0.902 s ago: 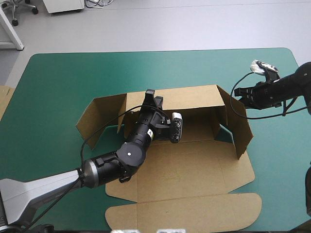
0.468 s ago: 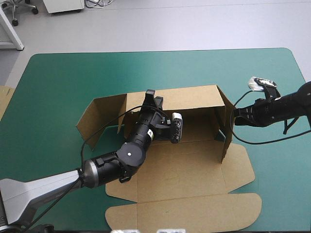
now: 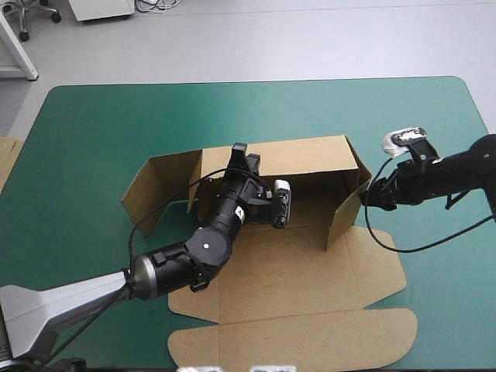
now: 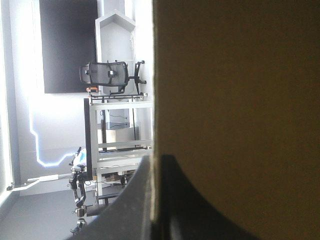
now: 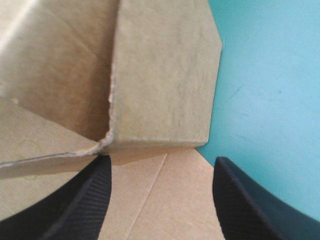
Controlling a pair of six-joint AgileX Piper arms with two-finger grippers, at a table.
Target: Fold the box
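The box (image 3: 310, 271) is plain brown, the cover (image 3: 101, 132) teal-green; black fingers (image 5: 82, 205) of the right gripper (image 5: 162, 162) carry what looks like fine ribbing.

high view overlooks the table (image 3: 116, 124); both wrist views hug the box (image 3: 310, 279).

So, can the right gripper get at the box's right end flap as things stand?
Probably yes: the right gripper is open, the right end flap stands just ahead between its fingers, and nothing lies between them.
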